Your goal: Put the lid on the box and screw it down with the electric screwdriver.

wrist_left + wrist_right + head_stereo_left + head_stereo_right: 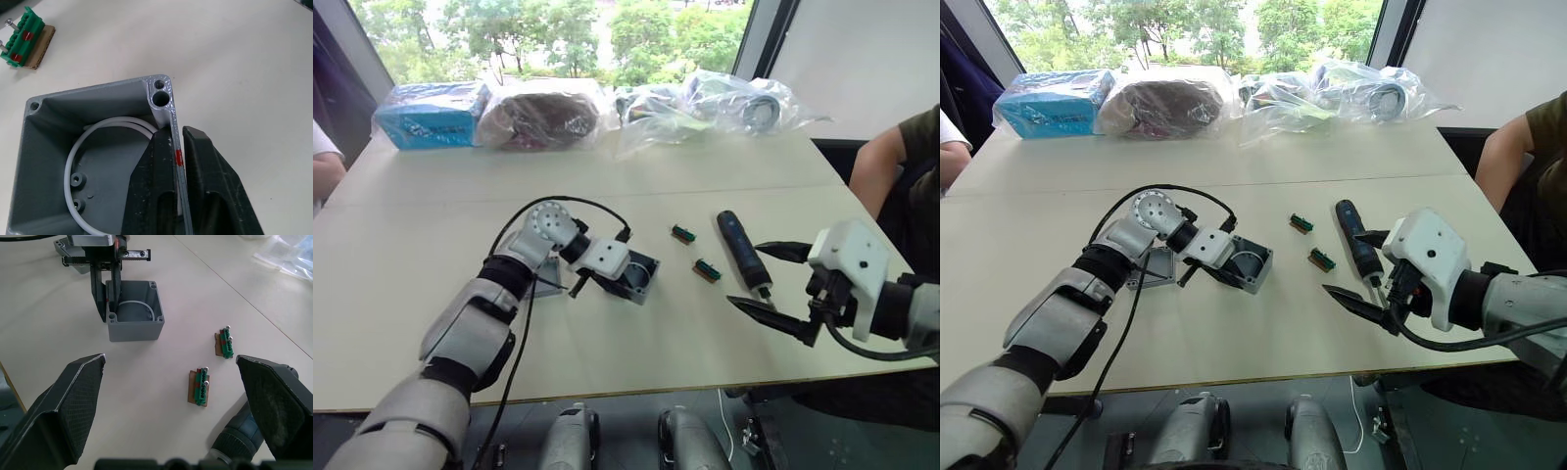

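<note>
Our right pincer (1363,266) is hanging wide open over the electric screwdriver (743,252), gripping nothing; our left pincer (582,283) is pinching the box (134,311) wall, lid (1154,268) just behind it. Tugging could tip the box.

No readable text, label, brand, number or sign anywhere, neither on the blue package (431,115) at the far edge of the table (411,235), nor on the grey box (134,311), the screwdriver (742,251) or the green blocks (199,387).
</note>
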### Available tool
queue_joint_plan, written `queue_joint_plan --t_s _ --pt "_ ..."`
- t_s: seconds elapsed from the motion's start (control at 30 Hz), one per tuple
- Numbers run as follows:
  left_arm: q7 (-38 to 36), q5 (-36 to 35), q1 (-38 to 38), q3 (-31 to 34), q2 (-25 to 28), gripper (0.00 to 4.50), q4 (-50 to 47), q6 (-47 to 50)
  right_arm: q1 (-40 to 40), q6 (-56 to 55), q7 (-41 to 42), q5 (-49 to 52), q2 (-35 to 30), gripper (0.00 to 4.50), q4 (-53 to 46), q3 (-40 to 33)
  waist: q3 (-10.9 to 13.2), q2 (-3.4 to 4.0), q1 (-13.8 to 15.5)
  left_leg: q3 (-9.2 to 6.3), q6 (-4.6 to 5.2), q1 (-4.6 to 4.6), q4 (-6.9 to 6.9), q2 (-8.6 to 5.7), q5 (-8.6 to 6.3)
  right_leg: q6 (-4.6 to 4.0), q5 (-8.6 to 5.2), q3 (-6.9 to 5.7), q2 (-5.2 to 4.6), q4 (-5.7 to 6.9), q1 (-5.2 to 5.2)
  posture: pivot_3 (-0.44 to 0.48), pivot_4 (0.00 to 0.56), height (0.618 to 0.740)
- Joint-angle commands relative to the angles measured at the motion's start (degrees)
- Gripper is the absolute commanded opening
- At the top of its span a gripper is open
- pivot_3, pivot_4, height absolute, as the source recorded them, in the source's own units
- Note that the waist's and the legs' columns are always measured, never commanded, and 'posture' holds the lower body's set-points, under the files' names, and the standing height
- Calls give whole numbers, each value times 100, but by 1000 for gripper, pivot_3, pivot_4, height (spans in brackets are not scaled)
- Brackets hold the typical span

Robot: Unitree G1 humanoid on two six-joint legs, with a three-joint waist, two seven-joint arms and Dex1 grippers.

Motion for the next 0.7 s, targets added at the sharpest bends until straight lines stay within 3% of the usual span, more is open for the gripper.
queue_joint_plan --t_s 0.03,0.13,0.27,0.37,0.5,0.7 --pt "-19 -177 -123 29 42 1935 -248 228 -28 -52 -46 33 -39 4500 -106 -110 0 0 -2 0 0 0 0 0 0 0 0 0 0 0 0 0 150 740" --pt "-19 -499 -104 72 201 3181 -725 560 -102 -106 -10 1 -66 4500 -33 23 0 0 -3 -2 0 0 0 1 0 1 0 0 0 0 0 0 150 740" --pt "-19 -1103 -3 489 695 4413 -1886 1508 -239 -189 84 -25 -101 4500 78 207 0 0 -10 -2 0 0 0 15 0 1 0 0 0 1 0 0 150 740" --pt "333 -1485 349 1084 1123 4413 -2873 2667 -392 -288 164 -58 -97 4500 163 436 -1 2 -51 -1 0 2 -1 20 0 2 1 1 3 3 -1 0 150 740" --pt "1731 -1717 963 1845 1259 4413 -3853 4177 -766 -478 259 -171 -53 4500 381 925 -4 7 -53 -2 0 7 -1 24 0 5 2 1 7 9 0 0 150 740" --pt "4584 -1263 1964 2824 1367 4413 -5739 7274 -1477 -809 695 -467 -64 4500 799 1681 1 -2 -35 -4 0 4 2 23 0 24 12 2 7 9 0 0 150 740"
